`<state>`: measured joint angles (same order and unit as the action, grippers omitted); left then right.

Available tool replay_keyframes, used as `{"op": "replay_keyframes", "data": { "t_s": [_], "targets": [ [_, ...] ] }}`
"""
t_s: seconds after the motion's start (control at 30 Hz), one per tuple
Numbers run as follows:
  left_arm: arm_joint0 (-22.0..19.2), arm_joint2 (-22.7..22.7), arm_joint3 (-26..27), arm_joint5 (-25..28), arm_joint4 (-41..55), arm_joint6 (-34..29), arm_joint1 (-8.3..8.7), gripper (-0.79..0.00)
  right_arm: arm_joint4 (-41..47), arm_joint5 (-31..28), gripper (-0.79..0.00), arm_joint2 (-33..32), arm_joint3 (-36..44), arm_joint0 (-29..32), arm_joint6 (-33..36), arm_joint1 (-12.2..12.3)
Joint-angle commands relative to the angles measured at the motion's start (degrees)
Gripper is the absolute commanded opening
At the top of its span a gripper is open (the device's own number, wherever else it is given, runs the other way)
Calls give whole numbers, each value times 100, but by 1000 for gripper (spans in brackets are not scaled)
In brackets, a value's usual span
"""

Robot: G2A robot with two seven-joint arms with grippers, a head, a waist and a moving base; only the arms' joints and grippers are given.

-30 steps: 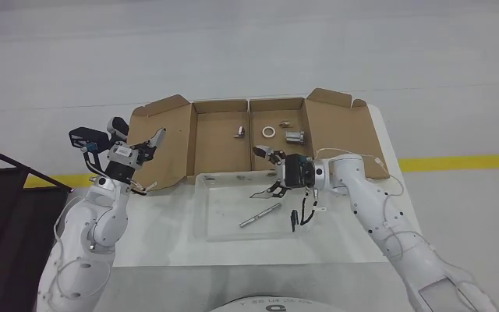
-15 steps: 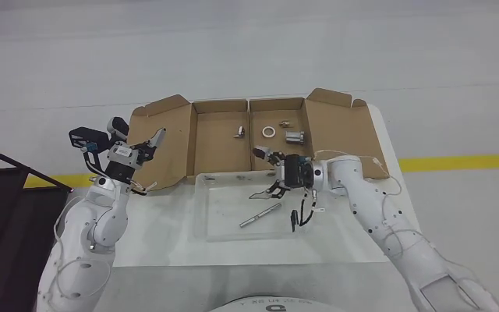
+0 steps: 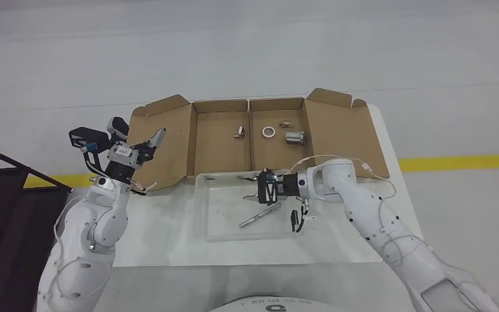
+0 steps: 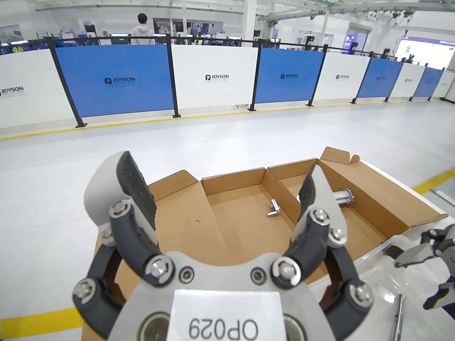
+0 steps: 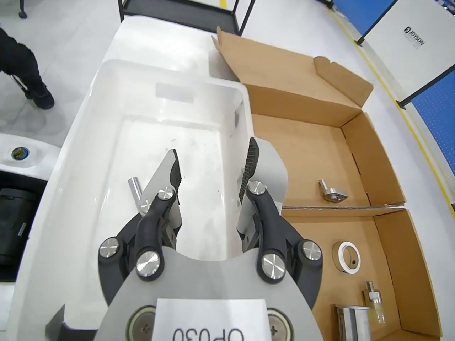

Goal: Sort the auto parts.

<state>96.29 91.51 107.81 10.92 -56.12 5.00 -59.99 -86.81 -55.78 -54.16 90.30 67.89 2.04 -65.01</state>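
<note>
Metal rod (image 3: 260, 216) lies in clear tray (image 3: 222, 203) just beside right jaws, released; cardboard box (image 3: 214, 144) runs alongside tray; left jaws likewise released.

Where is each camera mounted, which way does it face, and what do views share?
Top view: above the arms, looking down at the table; left arm and right arm show.
Left wrist view: on the left arm, facing across the cardboard box to a fence; own open jaws show.
Right wrist view: on the right arm, looking down into the tray; own open jaws show.
Shared: all three show the box and its bracket.
</note>
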Motion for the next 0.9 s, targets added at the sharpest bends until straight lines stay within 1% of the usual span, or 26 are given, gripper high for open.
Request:
{"op": "replay_keyframes", "data": {
  "t_s": [0.0, 0.13, 0.2, 0.4, 0.5, 0.67, 0.77, 0.87],
  "targets": [
    [0, 0, 0, 0, 0, 0, 0, 0, 6, -108, -422, 13, 41, 7, 248, 14],
    [0, 0, 0, 0, 0, 0, 0, 0, 68, -222, -431, 52, 48, -8, 637, 46],
    [0, 0, 0, 0, 0, 0, 0, 0, 143, -222, -416, 77, 25, -35, 815, 65],
    [0, 0, 0, 0, 0, 0, 0, 0, 590, -218, -406, 136, -100, -236, 1233, 96],
    [0, 0, 0, 0, 0, 0, 0, 0, 835, -175, -419, 126, -172, -363, 1431, 81],
    [0, 0, 0, 0, 0, 0, 0, 0, 1002, -174, -419, 382, -226, -619, 2161, 22],
    [0, 0, 0, 0, 0, 0, 0, 0, 1136, -107, -437, 636, -279, -772, 2705, -42],
    [0, 0, 0, 0, 0, 0, 0, 0, 1324, -120, -422, 861, -372, -927, 3118, -103]
  ]
}}
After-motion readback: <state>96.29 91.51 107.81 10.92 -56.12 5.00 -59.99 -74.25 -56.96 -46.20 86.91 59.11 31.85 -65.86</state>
